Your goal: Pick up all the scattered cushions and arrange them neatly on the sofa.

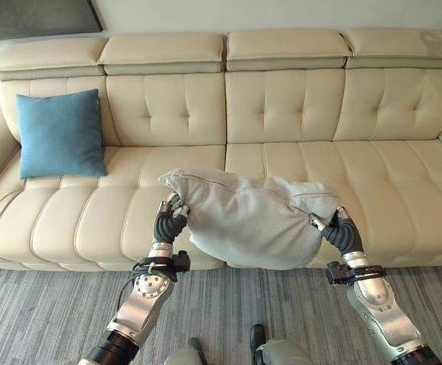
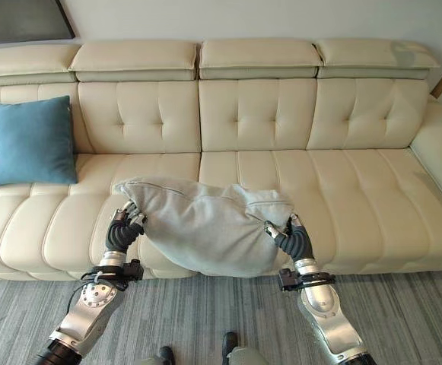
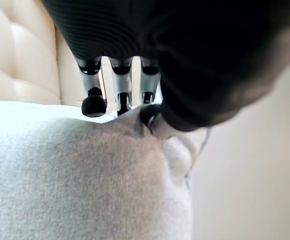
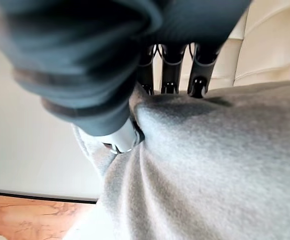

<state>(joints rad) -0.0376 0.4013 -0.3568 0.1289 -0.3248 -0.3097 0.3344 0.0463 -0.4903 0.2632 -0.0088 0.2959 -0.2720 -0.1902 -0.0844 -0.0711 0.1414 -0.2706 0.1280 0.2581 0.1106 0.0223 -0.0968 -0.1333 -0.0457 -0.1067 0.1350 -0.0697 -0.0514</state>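
Grey cushion (image 1: pixel 255 220) held up between both hands, in front of the sofa's middle seat, its lower edge hanging past the front edge of the seat cushions, above the floor line. It sags and bulges in the middle, top edge rumpled, a seam running along the upper left side.

Left hand (image 1: pixel 173 214) clamps the cushion's left end: in the left wrist view the fingers (image 3: pixel 92 97) sit over the top of the grey fabric and the thumb presses in from the other side, fabric pinched into a fold between them. Right hand (image 1: pixel 329 224) does the same at the right end; the right wrist view has its fingers (image 4: pixel 198 80) over the fabric edge and the thumb dug into a crease. Both hands closed on the cloth, palms facing inward toward each other, wrists bent up.

Blue cushion (image 1: pixel 60 134) stands upright on the sofa's far left seat, leaning against the backrest, near the left armrest, well apart from the grey one.

Sofa (image 1: pixel 297 106) is cream leather, tufted back panels, padded headrest sections along the top, ribbed seat cushions. Right half of the seat bare. Grey striped carpet (image 1: pixel 46 312) in front of the sofa. Dark framed panel (image 1: pixel 30 15) on the wall above the sofa's left end. Pale wall behind.
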